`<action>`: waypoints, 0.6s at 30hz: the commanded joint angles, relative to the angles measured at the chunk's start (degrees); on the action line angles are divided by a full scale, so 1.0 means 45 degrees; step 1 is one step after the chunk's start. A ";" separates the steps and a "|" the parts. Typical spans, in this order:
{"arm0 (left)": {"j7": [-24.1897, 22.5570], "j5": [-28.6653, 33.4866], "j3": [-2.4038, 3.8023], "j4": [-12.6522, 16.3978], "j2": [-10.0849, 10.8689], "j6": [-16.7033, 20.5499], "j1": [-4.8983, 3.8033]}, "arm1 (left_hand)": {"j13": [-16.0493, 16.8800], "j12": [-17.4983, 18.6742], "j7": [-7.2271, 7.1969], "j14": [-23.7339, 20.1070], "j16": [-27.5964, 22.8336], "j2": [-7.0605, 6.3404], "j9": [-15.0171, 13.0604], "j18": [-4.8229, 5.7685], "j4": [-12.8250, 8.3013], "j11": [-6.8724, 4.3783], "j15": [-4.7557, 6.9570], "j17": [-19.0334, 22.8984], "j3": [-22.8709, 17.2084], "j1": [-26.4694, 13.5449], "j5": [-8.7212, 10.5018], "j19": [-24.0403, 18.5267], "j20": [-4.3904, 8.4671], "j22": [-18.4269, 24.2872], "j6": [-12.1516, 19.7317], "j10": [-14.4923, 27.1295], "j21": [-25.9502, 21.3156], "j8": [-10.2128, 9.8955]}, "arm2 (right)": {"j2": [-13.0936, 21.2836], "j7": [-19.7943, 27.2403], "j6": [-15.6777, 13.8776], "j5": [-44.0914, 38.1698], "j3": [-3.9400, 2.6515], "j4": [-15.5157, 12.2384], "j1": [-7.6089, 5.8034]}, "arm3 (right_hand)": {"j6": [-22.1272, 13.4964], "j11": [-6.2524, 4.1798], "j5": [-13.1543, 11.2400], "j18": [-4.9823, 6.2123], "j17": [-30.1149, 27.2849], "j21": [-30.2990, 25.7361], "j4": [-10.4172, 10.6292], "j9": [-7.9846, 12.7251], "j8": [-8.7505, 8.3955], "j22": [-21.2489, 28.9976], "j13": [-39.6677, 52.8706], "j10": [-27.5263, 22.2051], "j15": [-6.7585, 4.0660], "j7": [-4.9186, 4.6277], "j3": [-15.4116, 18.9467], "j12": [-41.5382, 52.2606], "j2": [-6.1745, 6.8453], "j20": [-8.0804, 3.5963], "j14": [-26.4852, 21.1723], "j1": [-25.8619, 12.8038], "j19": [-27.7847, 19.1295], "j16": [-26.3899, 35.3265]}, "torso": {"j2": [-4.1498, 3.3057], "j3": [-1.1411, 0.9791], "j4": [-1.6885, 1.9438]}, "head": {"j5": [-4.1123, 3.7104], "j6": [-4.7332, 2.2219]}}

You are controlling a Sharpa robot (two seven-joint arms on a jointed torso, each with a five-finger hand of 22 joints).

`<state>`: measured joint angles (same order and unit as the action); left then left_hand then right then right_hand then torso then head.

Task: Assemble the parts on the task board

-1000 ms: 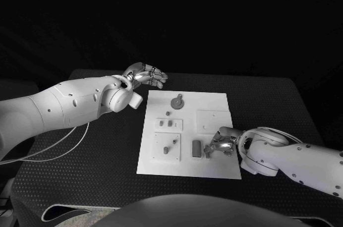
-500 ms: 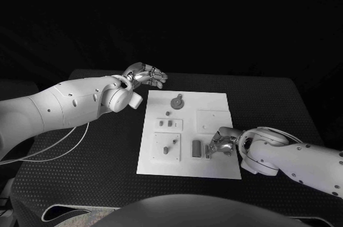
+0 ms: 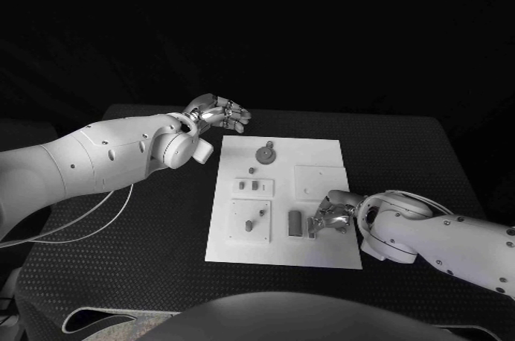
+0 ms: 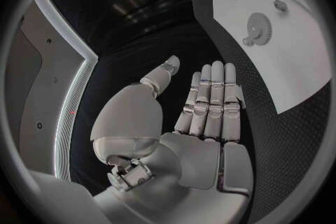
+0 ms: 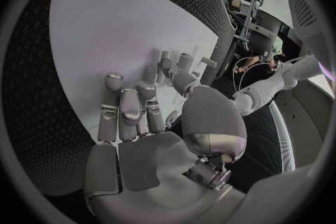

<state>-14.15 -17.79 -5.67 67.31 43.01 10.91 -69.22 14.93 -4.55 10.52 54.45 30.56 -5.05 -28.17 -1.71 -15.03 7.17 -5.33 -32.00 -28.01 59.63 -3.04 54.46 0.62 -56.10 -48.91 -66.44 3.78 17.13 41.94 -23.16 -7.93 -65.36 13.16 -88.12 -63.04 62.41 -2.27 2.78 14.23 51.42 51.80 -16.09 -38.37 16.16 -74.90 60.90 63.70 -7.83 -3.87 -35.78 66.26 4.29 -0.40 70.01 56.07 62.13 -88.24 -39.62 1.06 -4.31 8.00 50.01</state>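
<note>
- The worktop (image 3: 140, 237) is black with a fine woven, dotted texture; the task board (image 3: 322, 151) is a flat, matte white rectangle lying in its middle.
- On the board's far part lies a grey toothed gear (image 3: 265, 155), round, with a small knob just beyond it.
- Nearer, two shallow square insets on the board's left half hold small dark grey parts: a pair of short pegs (image 3: 251, 184) and two separate pegs (image 3: 250, 225).
- An upright, oblong grey block (image 3: 295, 222) lies between the lower inset and the right hand.
- The right hand (image 3: 330, 217), silver and jointed, hovers over the board's near right part, fingers curled above the white surface beside small grey parts; whether it grips one I cannot tell.
- The left hand (image 3: 220, 113) hovers past the board's far left corner, above the worktop, fingers straight and side by side, thumb apart, holding nothing.
</note>
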 commanded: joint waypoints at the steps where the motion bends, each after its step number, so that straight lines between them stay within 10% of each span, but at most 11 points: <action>1: -0.0115 0.0071 0.0011 0.0037 -0.0013 -0.0113 -0.0016 | -0.0021 0.0019 -0.0047 0.0099 -0.0048 0.0022 0.0021 0.0034 0.0093 -0.0025 0.0031 -0.0019 -0.0002 -0.0128 0.0002 -0.0034 -0.0029 0.0020 -0.0005 -0.0075 0.0046 0.0077 | 0.0123 -0.0087 0.0085 -0.0202 0.0073 0.0023 0.0093 | 0.0105 -0.0006 0.0025 0.0170 -0.0028 0.0046 0.0021 -0.0003 0.0024 -0.0221 -0.0020 0.0081 -0.0015 -0.0011 0.0118 0.0014 0.0237 0.0089 0.0083 -0.0227 -0.0010 0.0061 | 0.0008 0.0015 -0.0002 | -0.0032 -0.0002; 9: -0.0089 0.0337 0.0010 -0.0010 -0.0004 -0.0086 -0.0017 | -0.0027 0.0029 -0.0041 0.0094 -0.0074 -0.0008 0.0029 0.0040 0.0104 -0.0017 0.0025 -0.0041 0.0019 -0.0162 0.0003 -0.0045 -0.0035 0.0025 0.0012 -0.0057 0.0042 0.0071 | 0.0591 0.1072 0.0148 0.1256 0.0031 -0.0046 -0.0425 | -0.0621 0.0243 0.0020 0.0165 -0.0632 -0.0229 0.1616 0.0201 -0.0441 -0.0148 -0.0031 -0.0396 0.0158 -0.0280 -0.0037 -0.0180 0.1946 0.0160 -0.0524 -0.1798 -0.0259 0.0289 | 0.0077 0.0046 -0.0008 | -0.0112 -0.0007; 16: -0.0074 0.0974 0.0007 -0.0287 -0.0174 -0.0135 -0.0041 | -0.0029 0.0016 -0.0116 0.0042 -0.0188 0.0061 0.0025 0.0048 0.0141 -0.0033 0.0002 -0.0088 0.0002 -0.0176 0.0001 -0.0097 -0.0048 0.0039 -0.0071 -0.0093 0.0030 0.0129 | 0.0645 0.5067 -0.1639 0.3549 -0.0046 0.0977 -0.1123 | -0.2339 0.0930 0.0026 0.0091 -0.0576 -0.0440 0.1660 0.0529 -0.1294 -0.0289 -0.0172 -0.1427 0.0815 -0.0996 -0.0151 -0.0583 0.1947 0.0460 -0.1400 -0.1706 -0.1187 0.0490 | 0.0375 0.0137 -0.0035 | -0.0249 -0.0460; 18: -0.0128 0.0974 0.0008 -0.0483 -0.0317 -0.0122 -0.0076 | -0.0037 0.0024 -0.0171 0.0009 -0.0241 0.0083 0.0023 0.0049 0.0145 -0.0035 0.0002 -0.0096 -0.0008 -0.0169 0.0001 -0.0109 -0.0052 0.0040 -0.0107 -0.0089 0.0031 0.0151 | 0.0445 0.5941 -0.1773 0.4404 -0.0336 0.1798 -0.1152 | -0.2393 0.0979 0.0029 0.0067 -0.0614 -0.0467 0.1310 0.0510 -0.1271 -0.0292 -0.0237 -0.1586 0.0870 -0.1043 -0.0086 -0.0618 0.1504 0.0562 -0.1654 -0.1415 -0.1446 0.0604 | 0.0522 0.0161 -0.0024 | -0.0312 -0.0653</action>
<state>-14.08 -15.38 -5.71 65.43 42.00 10.91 -69.32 14.83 -4.55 10.04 54.45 29.67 -4.98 -28.04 -1.72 -14.68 7.17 -5.33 -32.34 -28.05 59.09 -3.04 54.25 0.42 -55.97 -49.39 -66.44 3.78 17.47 44.31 -8.79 -11.89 -54.83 11.92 -81.55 -68.01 52.19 2.16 3.11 13.57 48.74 50.00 -9.91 -36.03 10.50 -74.90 59.88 56.79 -3.93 -8.01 -36.13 63.81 11.47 2.13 62.81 49.34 55.90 -85.68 -38.30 1.55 -4.43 6.96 48.10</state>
